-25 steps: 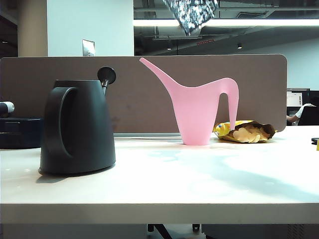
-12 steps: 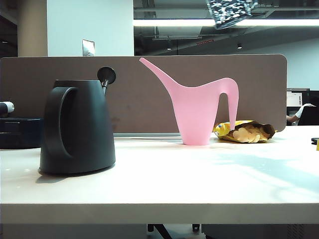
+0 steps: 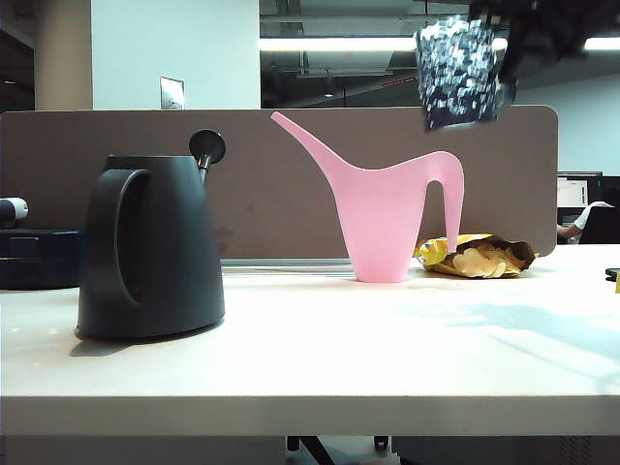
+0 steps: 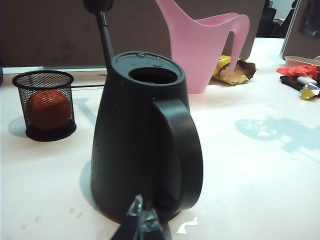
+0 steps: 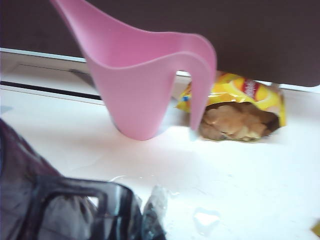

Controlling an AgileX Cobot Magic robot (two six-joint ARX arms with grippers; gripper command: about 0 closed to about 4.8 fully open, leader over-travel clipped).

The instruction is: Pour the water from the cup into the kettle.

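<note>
The black kettle (image 3: 150,247) stands at the table's left, its handle toward the camera and its top hole open (image 4: 152,75). High in the air at the upper right, above the pink watering can, hangs the dimpled dark cup (image 3: 457,73). My right gripper (image 3: 518,44) is shut on its handle side. In the right wrist view the cup (image 5: 55,205) fills the near corner beside one fingertip (image 5: 156,210). My left gripper (image 4: 144,222) is held above the table, just short of the kettle, fingers together and holding nothing.
A pink watering can (image 3: 387,213) stands mid-table before the brown partition, with an open crisps bag (image 3: 480,257) behind it. A mesh cup holding an orange ball (image 4: 45,105) sits beyond the kettle. Small water puddles (image 5: 207,217) lie on the white tabletop.
The cup has travelled from top centre to the upper right and come lower, turning back toward upright. My right gripper has come into the exterior view; the kettle and left arm stayed still.
</note>
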